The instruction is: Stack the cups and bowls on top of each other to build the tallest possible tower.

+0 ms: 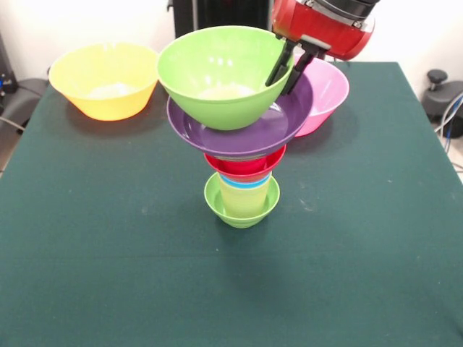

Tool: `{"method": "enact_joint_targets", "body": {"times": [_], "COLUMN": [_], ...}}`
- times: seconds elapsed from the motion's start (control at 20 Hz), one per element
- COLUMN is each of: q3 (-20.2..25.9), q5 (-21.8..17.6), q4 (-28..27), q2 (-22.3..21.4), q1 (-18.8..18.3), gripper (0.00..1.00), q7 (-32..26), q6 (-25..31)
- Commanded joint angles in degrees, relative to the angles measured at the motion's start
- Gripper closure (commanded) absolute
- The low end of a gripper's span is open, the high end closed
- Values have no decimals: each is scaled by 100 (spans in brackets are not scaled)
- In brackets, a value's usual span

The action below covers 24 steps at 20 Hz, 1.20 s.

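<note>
Tower mid-frame, glossy green plastic bowl (226, 76) held just above it.
Red-and-black gripper (288, 71), jaws narrowly apart, straddles its right rim above the wide purple bowl (242, 134); the arm is cropped at the top.

— What colours make up the tower (242, 144)?

— From the base up: a lime-green bowl (241, 206), a pale yellow cup (246, 196), a blue rim (246, 181), a red bowl (244, 165), a wide purple bowl (242, 129), and, held just above it, a large green bowl (226, 76).

— And elsewhere?

— Near the table's (108, 275) far edge, a yellow bowl (105, 79) and a pink bowl (325, 97). The table is plain dark green; the arm (325, 25) is red and black.
</note>
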Motion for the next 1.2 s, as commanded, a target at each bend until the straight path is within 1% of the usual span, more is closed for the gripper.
{"method": "enact_joint_targets", "body": {"times": [0.05,0.75,1.2], "q3": [110,65,-16], "q5": [68,156,226], "q4": [380,370,306], "q2": [155,198,242], "q1": [121,167,249], "gripper": [100,100,100], "q7": [628,646,659], "q6": [-495,-577,-527]}}
